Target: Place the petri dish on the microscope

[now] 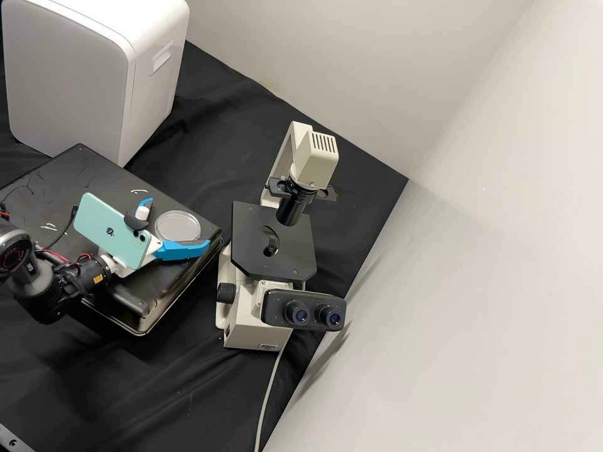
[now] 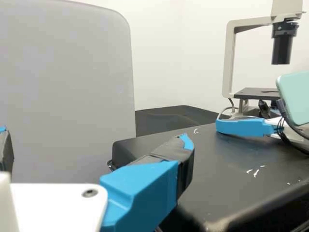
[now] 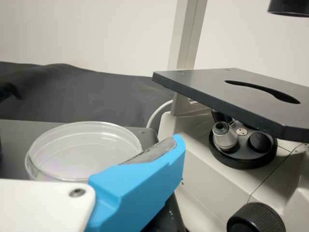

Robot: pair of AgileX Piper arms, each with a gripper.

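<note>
Where an arm comes in from the left edge of the high view, the right gripper [image 1: 179, 221] lies low over a flat black case [image 1: 69, 182]. Its blue fingers [image 1: 185, 250] are spread wide with the petri dish [image 1: 178, 227] between them. The lower finger runs along the dish's near rim, just beside it or touching it, I cannot tell which, and the other fingertip shows off the dish's upper-left side. The dish is clear and round and sits flat on the corner of the case nearest the microscope [image 1: 248, 314], left of centre in the frame. A teal phone [image 1: 110, 229] is fixed behind the fingers. In the right wrist view the dish lies just beyond the finger's dark pad, and the black stage [image 3: 212, 96] stands higher and apart from it, with the objective turret [image 3: 241, 145] beneath. The left gripper [image 2: 94, 140] is also spread wide, at the edge of the same case, close beside a white appliance [image 1: 81, 63] that fills the upper left of the high view. The microscope stands at the centre of that view, its eyepieces [image 1: 314, 312] toward the lower right. A grey cable [image 1: 267, 389] runs from it to the bottom edge. Black cloth [image 1: 157, 389] covers the bench.
</note>
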